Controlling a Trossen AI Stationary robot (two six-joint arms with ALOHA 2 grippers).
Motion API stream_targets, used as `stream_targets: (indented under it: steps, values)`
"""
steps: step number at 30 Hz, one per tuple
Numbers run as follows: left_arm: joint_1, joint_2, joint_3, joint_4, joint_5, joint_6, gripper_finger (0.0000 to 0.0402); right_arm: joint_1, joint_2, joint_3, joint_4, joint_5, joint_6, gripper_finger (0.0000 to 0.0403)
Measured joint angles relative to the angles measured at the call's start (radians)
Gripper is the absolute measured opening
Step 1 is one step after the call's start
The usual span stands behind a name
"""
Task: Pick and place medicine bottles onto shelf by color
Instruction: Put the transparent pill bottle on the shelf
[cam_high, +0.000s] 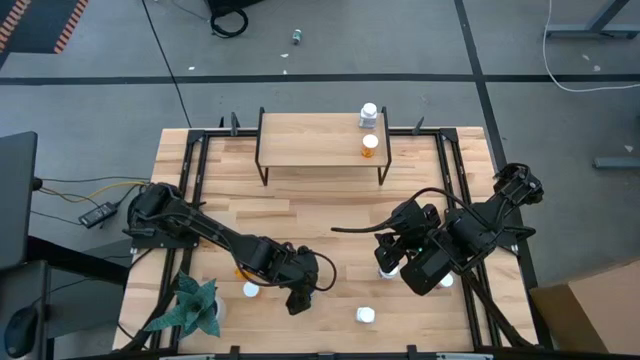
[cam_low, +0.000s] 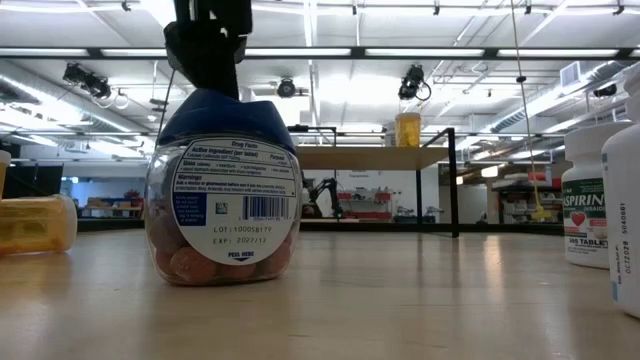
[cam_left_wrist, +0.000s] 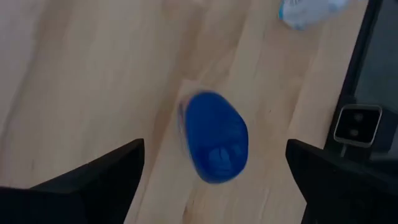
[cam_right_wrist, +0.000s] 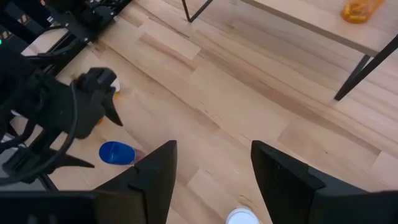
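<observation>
The left claw (cam_left_wrist: 214, 171) hangs spread above the blue-lidded bottle (cam_left_wrist: 214, 137) standing on the worktop (cam_high: 330, 195). Only the low view shows its label. The right claw (cam_right_wrist: 214, 165), spread and empty, waits near a white cap (cam_right_wrist: 241, 217).

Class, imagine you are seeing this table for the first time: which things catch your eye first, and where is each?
The blue-lidded bottle looms in the low view, standing upright near the table's front edge, with the left claw open above it. At the back, the shelf carries a white bottle and an orange bottle at its right end. The right claw hovers open over the table's right side.
</observation>
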Motion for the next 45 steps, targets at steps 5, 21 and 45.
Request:
stream_targets:
  steps: [5, 21, 45]
  values:
    - [-0.013, 0.024, 0.000, 0.009, 0.006, 0.010, 0.0396, 0.000, 0.000, 0.000, 0.000, 0.002, -0.001, 0.0214]
    - [-0.012, 0.090, 0.001, -0.018, -0.073, 0.041, 0.0396, -0.001, 0.000, 0.000, 0.000, 0.014, -0.007, 0.0214]
    - [-0.013, 0.101, -0.001, -0.024, -0.084, 0.084, 0.0333, 0.000, 0.000, 0.000, 0.000, 0.014, -0.028, 0.0214]
